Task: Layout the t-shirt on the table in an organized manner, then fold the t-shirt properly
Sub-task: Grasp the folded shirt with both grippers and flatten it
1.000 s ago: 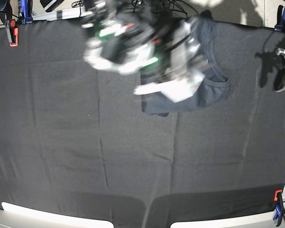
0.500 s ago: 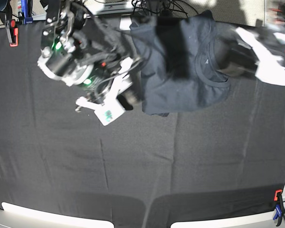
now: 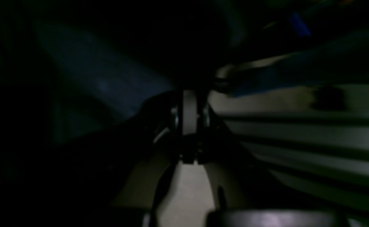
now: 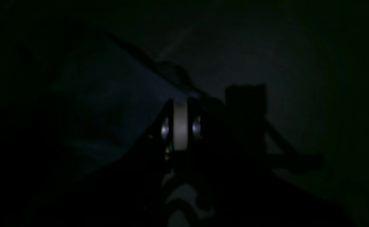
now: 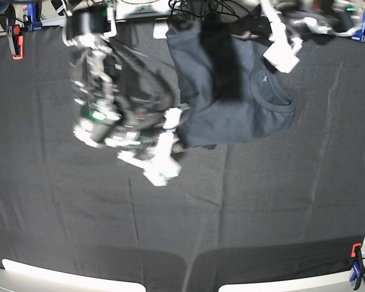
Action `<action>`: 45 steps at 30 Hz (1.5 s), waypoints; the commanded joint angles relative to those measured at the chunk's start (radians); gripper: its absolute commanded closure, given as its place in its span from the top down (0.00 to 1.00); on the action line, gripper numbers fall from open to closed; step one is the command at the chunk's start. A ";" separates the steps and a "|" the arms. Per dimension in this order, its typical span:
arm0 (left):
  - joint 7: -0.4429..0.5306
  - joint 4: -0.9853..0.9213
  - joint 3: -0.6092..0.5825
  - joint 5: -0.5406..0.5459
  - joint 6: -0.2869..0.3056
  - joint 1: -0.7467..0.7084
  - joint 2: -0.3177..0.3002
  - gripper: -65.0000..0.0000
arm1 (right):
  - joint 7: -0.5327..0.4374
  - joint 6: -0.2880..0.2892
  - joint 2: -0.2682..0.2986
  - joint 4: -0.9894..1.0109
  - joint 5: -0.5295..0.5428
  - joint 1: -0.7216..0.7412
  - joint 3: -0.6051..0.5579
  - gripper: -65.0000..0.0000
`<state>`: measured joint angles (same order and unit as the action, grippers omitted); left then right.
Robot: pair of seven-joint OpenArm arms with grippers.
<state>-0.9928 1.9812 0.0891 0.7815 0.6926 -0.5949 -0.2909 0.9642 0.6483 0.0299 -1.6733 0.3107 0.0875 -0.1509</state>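
- The t-shirt [image 5: 231, 91] lies bunched at the far middle of the table [image 5: 261, 213], collar toward your left arm's side, one dark shadow running down its middle; it is not yet spread flat, so the laying-out step looks barely begun
- Far left in the base view you see a red clamp [image 5: 16, 47] pinning the black cloth at the corner, there to keep the surface from sliding when the shirt is dragged
- Next comes your right gripper [image 5: 170, 125], well above the table and at the shirt's near left edge; its jaws are closed, and the base view is too blurred to tell whether any cloth is caught between them
- The right wrist view is nearly black; you can make out only closed jaws with a paler sheet of cloth just beyond them
- Further right, your left gripper [image 5: 283, 58] sits by the collar at the far edge, jaws closed too; whether it pinches the shirt cannot be told
- With one claw at each side, I judge the arms are placed to pull the shirt open between them
- Watch the far edge: the shirt lies close to it
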 commanded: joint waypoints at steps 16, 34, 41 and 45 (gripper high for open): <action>0.159 -0.447 -0.011 -0.299 0.006 0.261 -0.030 0.00 | -0.093 0.005 -0.002 0.101 -0.117 0.048 -0.059 0.01; 0.224 -0.472 0.014 -0.245 -0.110 0.409 -0.241 0.00 | 0.025 0.050 0.003 0.072 -0.021 -0.071 -0.077 0.01; 0.198 -0.422 0.168 -0.145 -0.109 0.373 -0.241 0.00 | 0.039 0.050 0.003 -0.137 -0.024 -0.307 -0.120 0.01; 0.200 -0.420 0.255 -0.145 -0.087 0.332 -0.241 0.00 | 0.051 0.050 0.004 -0.264 -0.026 -0.425 -0.119 0.01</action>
<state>-0.8097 1.5455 0.3321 0.6262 0.6029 -0.2714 -0.5117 1.0241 0.6891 0.0368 -1.9179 0.2619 -0.3470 -0.2695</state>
